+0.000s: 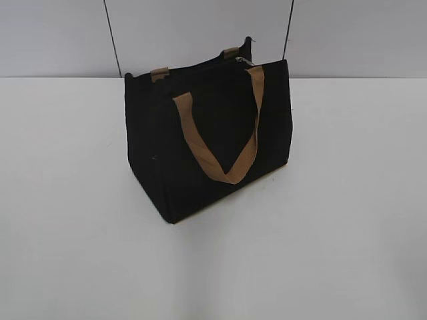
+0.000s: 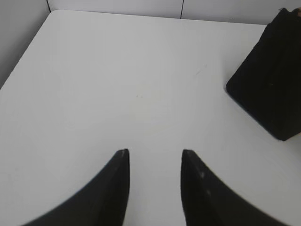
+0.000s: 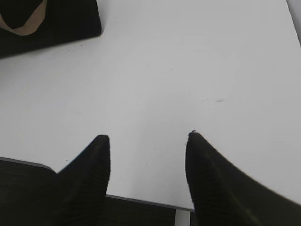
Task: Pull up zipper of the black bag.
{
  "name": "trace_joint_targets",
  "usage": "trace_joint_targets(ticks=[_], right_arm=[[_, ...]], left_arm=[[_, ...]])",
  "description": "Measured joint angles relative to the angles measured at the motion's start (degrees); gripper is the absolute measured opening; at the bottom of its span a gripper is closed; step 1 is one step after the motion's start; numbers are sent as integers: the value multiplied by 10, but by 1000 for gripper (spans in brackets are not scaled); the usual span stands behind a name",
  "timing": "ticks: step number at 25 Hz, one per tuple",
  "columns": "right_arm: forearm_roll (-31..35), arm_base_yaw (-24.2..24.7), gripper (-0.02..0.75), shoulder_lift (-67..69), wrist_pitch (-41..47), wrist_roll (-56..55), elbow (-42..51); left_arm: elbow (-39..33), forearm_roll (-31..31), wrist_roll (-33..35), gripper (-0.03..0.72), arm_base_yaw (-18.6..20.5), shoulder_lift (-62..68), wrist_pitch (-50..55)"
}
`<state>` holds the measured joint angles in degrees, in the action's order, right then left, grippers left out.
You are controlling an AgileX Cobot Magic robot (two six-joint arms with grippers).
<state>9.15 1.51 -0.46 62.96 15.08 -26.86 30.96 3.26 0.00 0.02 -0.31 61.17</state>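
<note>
The black bag (image 1: 207, 140) stands upright on the white surface (image 1: 67, 200), and the zipper (image 1: 243, 61) shows as a small silver glint at the far right end of the bag's top, with the track running back toward 9 o'clock across the opening. Neither arm appears in the exterior view. From the open, empty left fingers (image 2: 123, 162) the bag lies well apart at about 2 o'clock; from the right fingers (image 3: 101, 146), also spread and empty, it lies at about 10 o'clock, so the right arm looks better placed for the pull tab.
</note>
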Motion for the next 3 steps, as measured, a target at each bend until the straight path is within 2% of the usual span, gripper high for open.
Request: trace_joint_targets(ticks=[3], right_arm=[[0,0,398,0,0,0,0]], left_arm=[[0,-9,0,273,0,0,0]])
